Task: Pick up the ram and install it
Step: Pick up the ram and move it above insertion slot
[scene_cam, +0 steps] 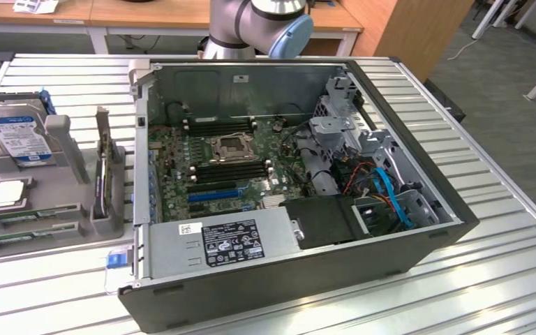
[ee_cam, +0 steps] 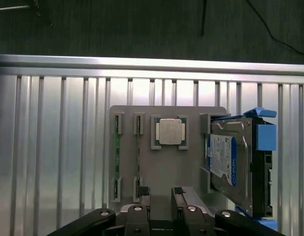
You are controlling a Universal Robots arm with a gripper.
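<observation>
Two ram sticks stand on edge in the slots of a grey holder tray (ee_cam: pixel 161 169): one ram stick (ee_cam: pixel 116 157) nearer the tray's rim, the other ram stick (ee_cam: pixel 138 157) beside it. In the exterior view the ram sticks (scene_cam: pixel 26 215) lie at the near end of the tray (scene_cam: pixel 58 185), at that view's left. My gripper (ee_cam: pixel 161 192) hangs above the tray, open, with nothing between its fingers. One fingertip (ee_cam: pixel 143 191) is close to the end of the inner stick. The open computer case (scene_cam: pixel 296 188) shows its motherboard with black memory slots (scene_cam: pixel 232 167) beside the processor socket (scene_cam: pixel 228 146).
On the tray sit a silver processor chip (ee_cam: pixel 170 131) and a hard drive with a blue label (ee_cam: pixel 225 160) in a blue-black bracket. A card (scene_cam: pixel 108 174) stands upright between the tray and the case. Cables and a power supply (scene_cam: pixel 226 241) fill the case's near side.
</observation>
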